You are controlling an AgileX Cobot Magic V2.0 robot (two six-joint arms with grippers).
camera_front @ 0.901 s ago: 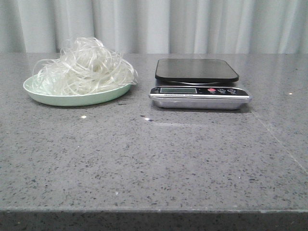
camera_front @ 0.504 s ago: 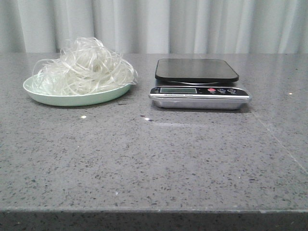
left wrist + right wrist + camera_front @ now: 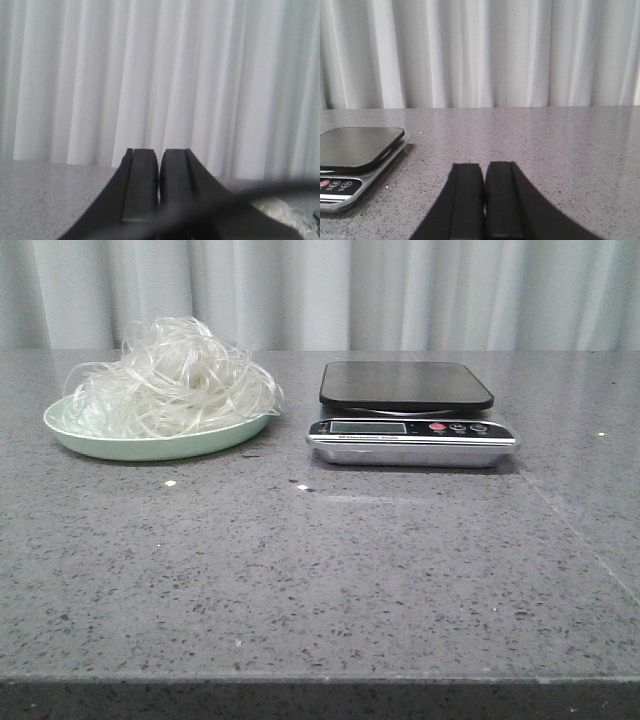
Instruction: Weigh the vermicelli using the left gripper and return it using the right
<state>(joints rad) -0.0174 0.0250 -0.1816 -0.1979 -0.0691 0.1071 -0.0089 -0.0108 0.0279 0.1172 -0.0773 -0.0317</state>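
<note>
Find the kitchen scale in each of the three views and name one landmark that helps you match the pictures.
Front view: the scale stands right of centre, beside the plate of vermicelli.
Left wrist view: only a dark sliver at the right edge, too small to identify as the scale; a bit of vermicelli shows nearby.
Right wrist view: the scale sits at the left edge.
Shared landmark: the pleated white curtain behind the grey table.

**Around the work area**

A shallow, round, pale green plate sits on the left of the speckled grey stone tabletop. Well apart to its right stands a digital kitchen scale with a bare black platform, a silver base, a small display and a red button. Behind the table hangs a pleated, whitish curtain.
</note>
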